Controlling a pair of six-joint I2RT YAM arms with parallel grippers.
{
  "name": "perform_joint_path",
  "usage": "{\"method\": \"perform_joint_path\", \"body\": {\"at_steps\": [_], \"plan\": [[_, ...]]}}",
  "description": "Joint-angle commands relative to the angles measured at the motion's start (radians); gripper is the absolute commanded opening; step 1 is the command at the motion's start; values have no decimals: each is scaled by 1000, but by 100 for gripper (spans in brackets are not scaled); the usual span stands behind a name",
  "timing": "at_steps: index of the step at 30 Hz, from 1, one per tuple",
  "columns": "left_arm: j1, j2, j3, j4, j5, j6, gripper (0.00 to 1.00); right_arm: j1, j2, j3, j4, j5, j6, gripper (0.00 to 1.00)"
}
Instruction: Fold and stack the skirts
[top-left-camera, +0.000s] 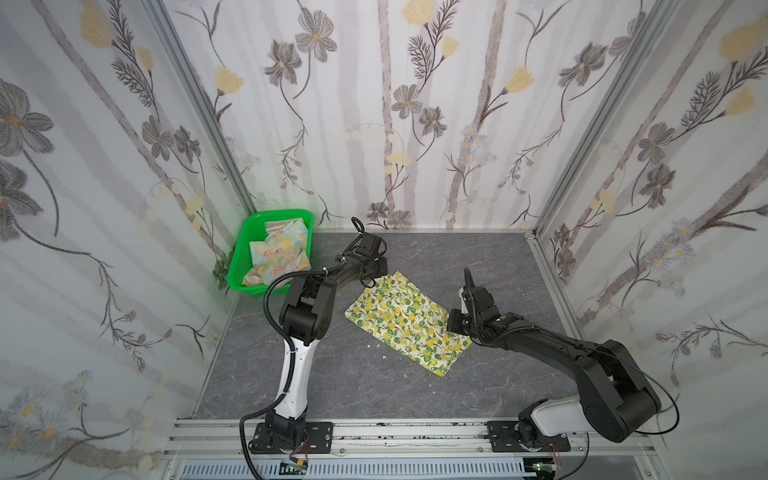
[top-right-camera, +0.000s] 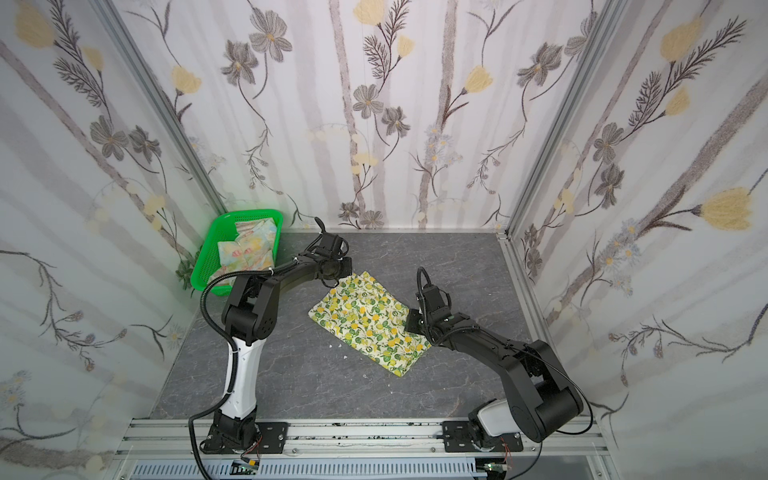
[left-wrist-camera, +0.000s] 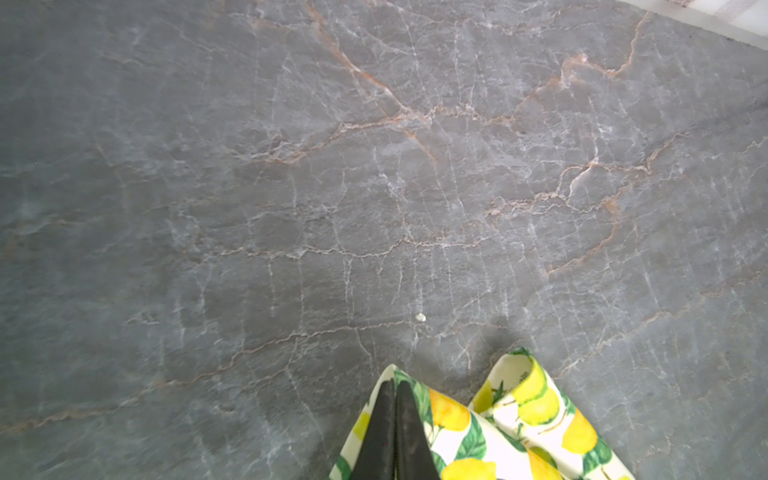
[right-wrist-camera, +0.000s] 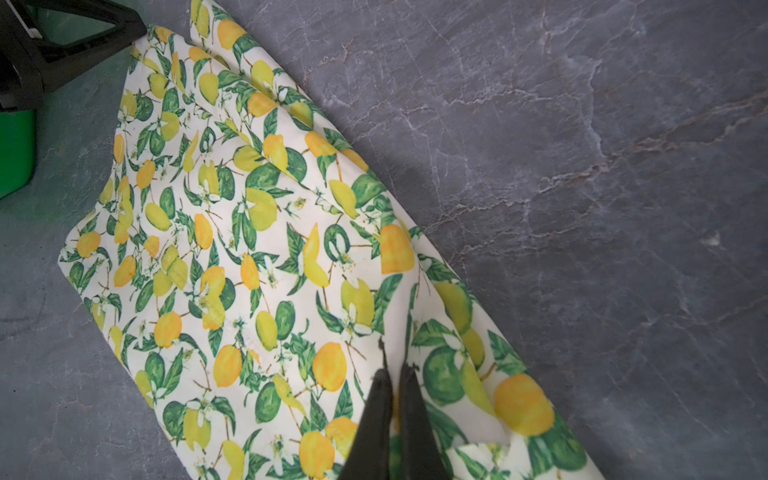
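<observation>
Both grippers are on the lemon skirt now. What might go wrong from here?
The left gripper pinches only a corner of the lemon skirt; it may slip out on lifting. The right gripper grips a raised wrinkle, perhaps just the top layer, so layers could separate. The left arm appears close to the green basket; a wide swing could nudge it.

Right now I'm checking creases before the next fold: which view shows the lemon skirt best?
The right wrist view: the lemon skirt fills much of it, print and folds sharp. Both top views show it whole but small. The left wrist view shows only a corner, pinched by the left gripper.
</observation>
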Motion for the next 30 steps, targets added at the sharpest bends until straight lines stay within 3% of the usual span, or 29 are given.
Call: {"method": "perform_joint_path", "body": {"at_steps": [1,8,17,23,30], "plan": [[2,-13,-7,3,-12,8,0,1,-11,4,16,3,2,0],[3,-78,-32,5,-39,6,0,1,-63,12,-21,17,6,0],[4,-279,-162,5,-118,23,0,56,-280,-9,-122,25,46,0],[5,-450,-301,5,-160,15,0,223,-407,-41,-179,34,137,0],[12,-724,-477,3,-229,11,0,487,-494,-48,-212,49,253,0]]}}
